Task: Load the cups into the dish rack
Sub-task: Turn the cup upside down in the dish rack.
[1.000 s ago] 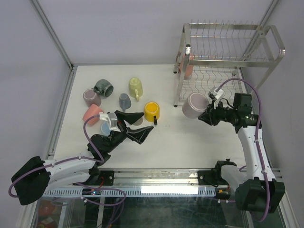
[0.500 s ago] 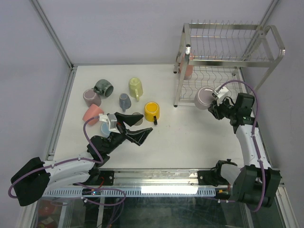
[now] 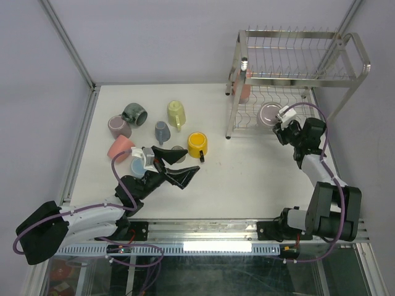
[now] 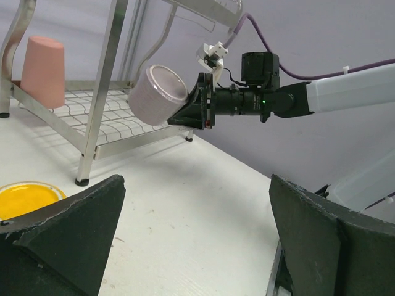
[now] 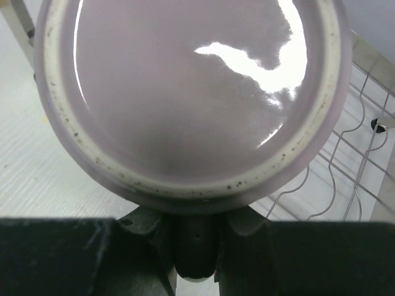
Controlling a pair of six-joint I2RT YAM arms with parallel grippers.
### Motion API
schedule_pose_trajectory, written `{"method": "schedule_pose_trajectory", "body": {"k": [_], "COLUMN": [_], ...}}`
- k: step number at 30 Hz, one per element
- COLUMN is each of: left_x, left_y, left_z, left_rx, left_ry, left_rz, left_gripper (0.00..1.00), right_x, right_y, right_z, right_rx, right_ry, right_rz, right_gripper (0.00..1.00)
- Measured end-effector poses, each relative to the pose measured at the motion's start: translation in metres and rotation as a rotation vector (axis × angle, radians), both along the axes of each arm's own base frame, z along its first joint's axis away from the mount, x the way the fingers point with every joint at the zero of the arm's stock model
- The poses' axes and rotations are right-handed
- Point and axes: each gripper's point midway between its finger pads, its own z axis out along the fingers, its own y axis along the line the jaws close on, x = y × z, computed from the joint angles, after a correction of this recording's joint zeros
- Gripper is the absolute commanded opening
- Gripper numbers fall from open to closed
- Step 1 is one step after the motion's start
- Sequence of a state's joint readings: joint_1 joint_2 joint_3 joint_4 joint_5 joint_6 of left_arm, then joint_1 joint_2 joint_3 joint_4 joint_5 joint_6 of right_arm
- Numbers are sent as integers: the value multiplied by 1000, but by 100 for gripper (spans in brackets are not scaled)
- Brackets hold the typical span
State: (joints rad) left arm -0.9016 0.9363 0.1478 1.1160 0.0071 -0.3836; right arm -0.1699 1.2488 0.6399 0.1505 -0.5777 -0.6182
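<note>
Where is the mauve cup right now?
Top view, right side: the mauve cup is held by the right end effector over the lower shelf of the dish rack, right of the upturned salmon cup there.

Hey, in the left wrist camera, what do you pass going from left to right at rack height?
First the salmon pink cup, then a post of the dish rack, then the mauve cup, then the right gripper holding it.

On my right wrist view the mauve cup [image 5: 197, 92] runs off the top edge and the right gripper [image 4: 196, 106] shows below, closed on its handle. From above, my left gripper [image 3: 190, 159] covers part of a taupe cup [image 3: 178, 150], and its wrist overlaps the light blue cup [image 3: 135, 167].
</note>
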Motion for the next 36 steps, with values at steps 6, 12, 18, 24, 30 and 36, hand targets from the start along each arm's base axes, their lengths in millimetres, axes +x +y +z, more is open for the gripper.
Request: {"method": "schedule_pose_trajectory", "body": {"k": [6, 12, 18, 24, 30, 36], "left_x": [1, 1, 1, 1, 2, 2], "left_y": [-1, -1, -2, -2, -2, -2], "left_z": [-3, -3, -3, -2, -4, -6], "left_rx": [5, 4, -1, -4, 0, 1], "left_ry": [6, 7, 14, 17, 21, 24], "left_rz": [0, -1, -4, -5, -5, -1], "left_gripper": [99, 99, 99, 99, 99, 99], "right_x": [23, 39, 61, 83, 107, 136], "right_y": [-6, -15, -22, -20, -15, -15], "right_z": [-10, -29, -34, -34, -33, -35], "right_rx": [-5, -3, -8, -1, 11, 34], "right_ry": [-39, -33, -51, -63, -66, -53], "right_rz": [-17, -66, -95, -111, -118, -153], "right_gripper": [0, 0, 0, 0, 0, 0]}}
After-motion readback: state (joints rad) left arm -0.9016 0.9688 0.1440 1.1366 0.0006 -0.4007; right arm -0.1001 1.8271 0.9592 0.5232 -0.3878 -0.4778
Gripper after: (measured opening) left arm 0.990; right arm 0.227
